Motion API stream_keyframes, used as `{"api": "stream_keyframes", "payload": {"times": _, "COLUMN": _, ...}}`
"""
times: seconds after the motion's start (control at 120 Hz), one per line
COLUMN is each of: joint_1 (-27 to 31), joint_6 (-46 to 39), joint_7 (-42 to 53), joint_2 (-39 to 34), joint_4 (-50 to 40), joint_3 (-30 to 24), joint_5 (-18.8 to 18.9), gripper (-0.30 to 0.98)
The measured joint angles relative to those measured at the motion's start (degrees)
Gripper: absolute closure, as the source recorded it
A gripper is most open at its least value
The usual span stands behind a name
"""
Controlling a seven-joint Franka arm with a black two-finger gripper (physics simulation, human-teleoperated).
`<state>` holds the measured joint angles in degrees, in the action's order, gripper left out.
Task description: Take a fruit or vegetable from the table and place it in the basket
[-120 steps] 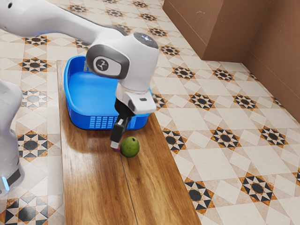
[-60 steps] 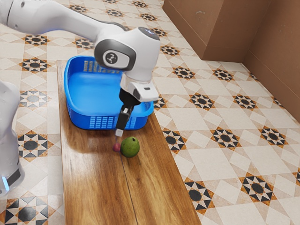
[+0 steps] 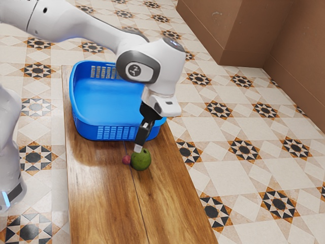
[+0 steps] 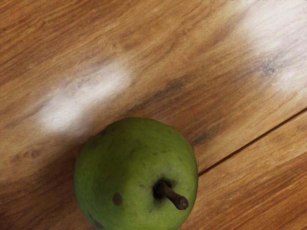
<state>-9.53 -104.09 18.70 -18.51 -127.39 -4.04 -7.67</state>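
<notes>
And here is the claw [image 3: 138, 148], angled down right at the top of a round green fruit [image 3: 141, 160] with a short brown stem [image 4: 170, 194]. Wide, narrow or holding? I can't tell from here, nor whether claw and fruit are touching. The green fruit sits on the brown wooden table [image 3: 96, 203], just under the claw, dark specks dotting its skin.

Now to the container! A big blue plastic basket [image 3: 89, 122] with slotted walls stands on the same table, beyond the claw and off toward the exterior view's left, its near wall running behind the claw's upper part. Inside, I see smooth blue bottom as far as the view reaches; the corner behind the white arm [image 3: 84, 25] is covered, so what lies there I can't say.

Down beside the green fruit, on the exterior view's left and a little below the claw's tip, there's a small reddish-pink fruit [image 3: 126, 160]. Too small to name its kind, and whether the two fruits touch is hard to make out.

Over to the wrist view: the green fruit is cut off by the picture's edge, its far part lost, and a dark seam [image 4: 259, 138] in the wood runs up to its side.
</notes>
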Motion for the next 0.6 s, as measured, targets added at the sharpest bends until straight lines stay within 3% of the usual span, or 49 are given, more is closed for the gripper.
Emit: {"api": "stream_keyframes", "payload": {"times": 0.6, "joint_1": -0.3, "joint_6": -4.1, "joint_7": 2.8, "joint_2": 4.8, "joint_4": -0.5, "joint_3": 0.0, "joint_5": -1.7, "gripper": 0.0}}
